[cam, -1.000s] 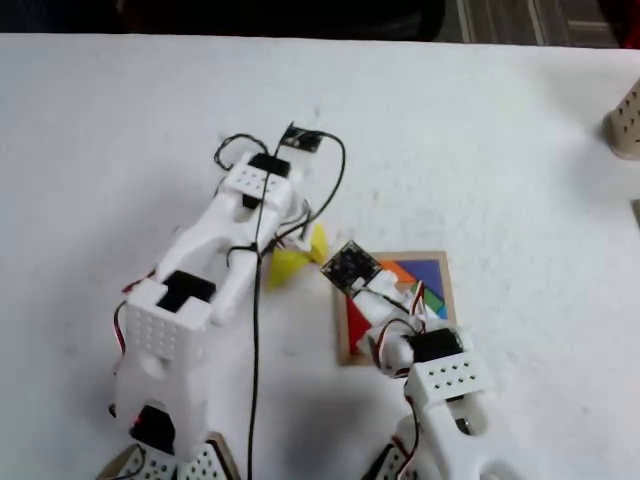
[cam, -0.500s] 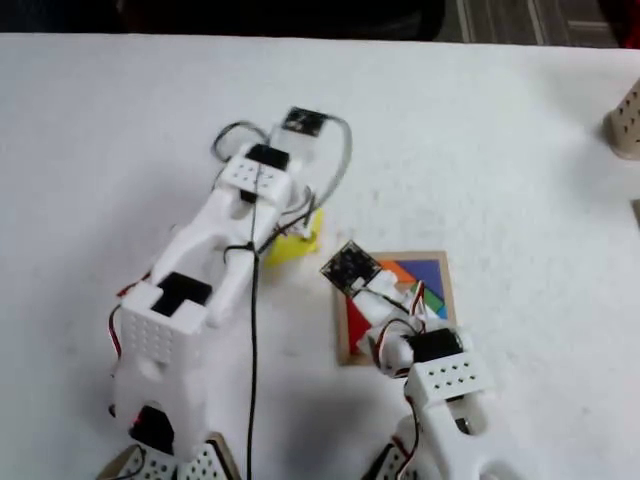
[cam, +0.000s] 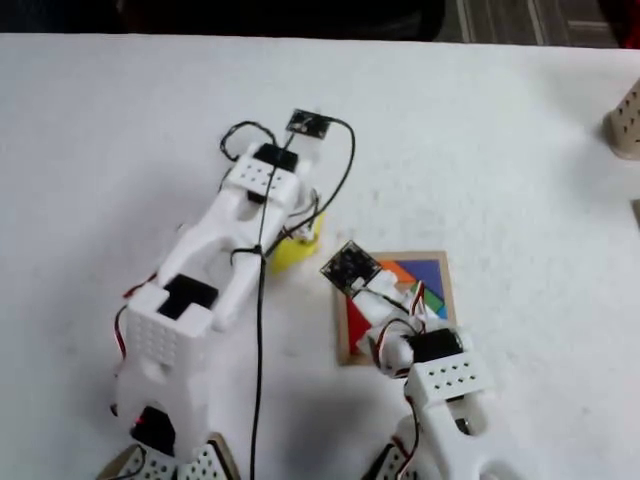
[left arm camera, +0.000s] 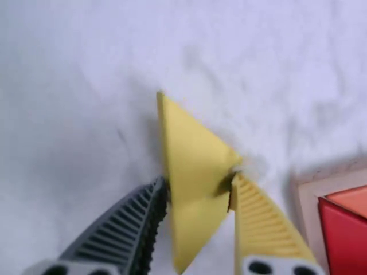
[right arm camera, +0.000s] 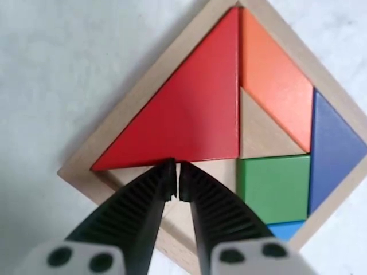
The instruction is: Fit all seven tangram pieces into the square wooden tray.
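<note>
My left gripper is shut on a yellow triangle, one grey and one yellow finger pinching its edges just over the white table. From above, that triangle lies left of the square wooden tray. The tray holds a large red triangle, an orange parallelogram, a small wood-coloured triangle, a green square and a dark blue piece. My right gripper hangs shut over the tray's bare wooden gap below the red triangle, holding nothing.
A corner of the tray with the red piece sits close beside the held triangle. A beige perforated object stands at the table's far right edge. Both arm bases crowd the near edge; white table stretches open to the left and far side.
The left arm has swung slightly and carried the yellow triangle a little away from the near edge, turning it. The right arm has stayed still over the tray.
</note>
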